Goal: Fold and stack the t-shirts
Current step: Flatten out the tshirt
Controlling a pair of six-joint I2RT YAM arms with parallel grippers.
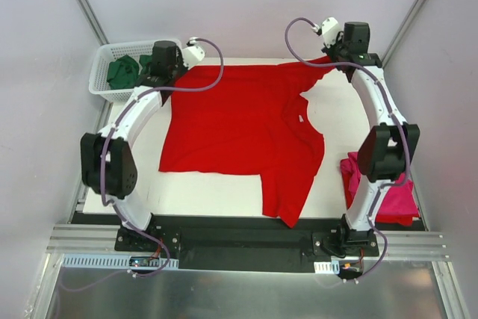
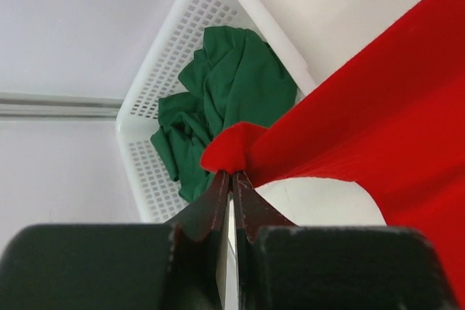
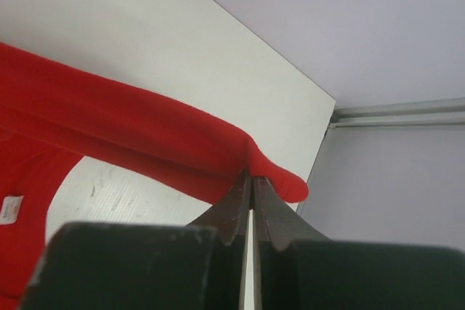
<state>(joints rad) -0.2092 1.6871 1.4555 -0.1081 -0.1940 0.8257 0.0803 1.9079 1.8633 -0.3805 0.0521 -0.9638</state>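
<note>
Top external | red t-shirt (image 1: 239, 125) far corners pinched (left hand (image 2: 231, 174), right hand (image 3: 251, 175))

A white basket (image 1: 101, 78) sits at the table's (image 1: 216, 188) far-left corner.

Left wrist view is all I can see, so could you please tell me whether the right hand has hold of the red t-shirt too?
Observer: Yes, the right hand is shut on the far right end of the red t-shirt.
Operator: Thank you. Is the rest of it lying flat?
Observer: Mostly. It is spread across the table, with one flap reaching toward the near edge.
Operator: Are any other shirts out on the table?
Observer: A magenta t-shirt lies at the near right edge.
</note>
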